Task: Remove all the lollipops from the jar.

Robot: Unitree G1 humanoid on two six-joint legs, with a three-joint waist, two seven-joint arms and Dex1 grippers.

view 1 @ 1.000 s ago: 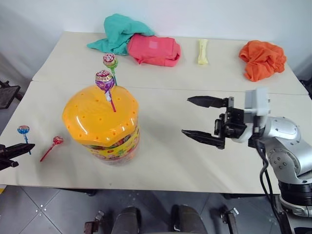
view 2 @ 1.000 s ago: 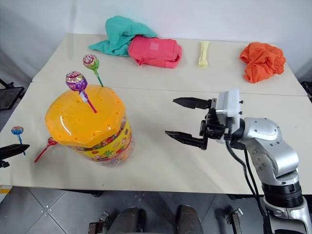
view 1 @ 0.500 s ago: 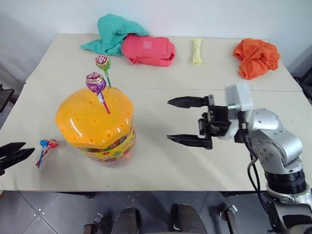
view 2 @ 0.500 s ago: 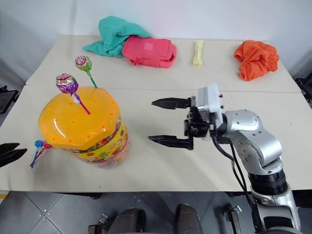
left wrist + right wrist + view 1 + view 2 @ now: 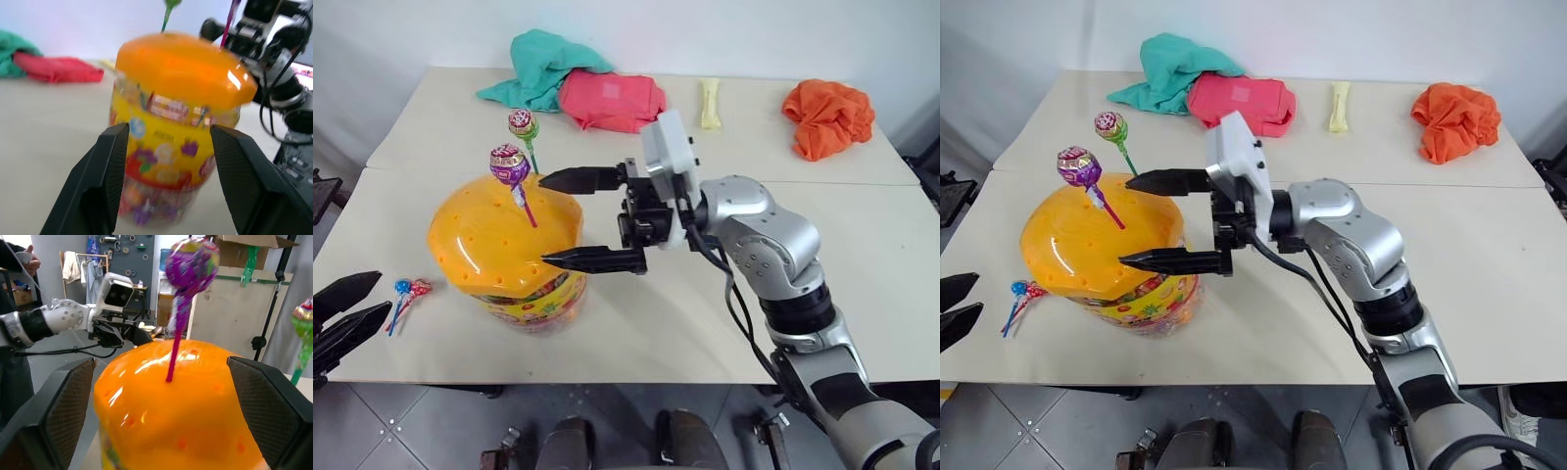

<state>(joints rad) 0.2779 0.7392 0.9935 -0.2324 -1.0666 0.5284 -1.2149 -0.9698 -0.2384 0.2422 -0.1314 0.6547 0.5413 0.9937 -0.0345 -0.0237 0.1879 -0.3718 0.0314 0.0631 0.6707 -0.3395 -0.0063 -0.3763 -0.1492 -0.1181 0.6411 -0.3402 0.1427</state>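
On your beige table (image 5: 636,333) the jar (image 5: 514,250) stands with two lollipops (image 5: 509,164) planted in its lid. Your right gripper (image 5: 570,219) is spread wide over that lid, holding nothing. Your left gripper (image 5: 350,305), open and empty, sits beside the jar. The jar's label shows no readable writing.

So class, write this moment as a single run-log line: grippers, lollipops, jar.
right gripper: open, beside lid | left gripper: open, empty | jar: two lollipops standing in lid | table: two lollipops out
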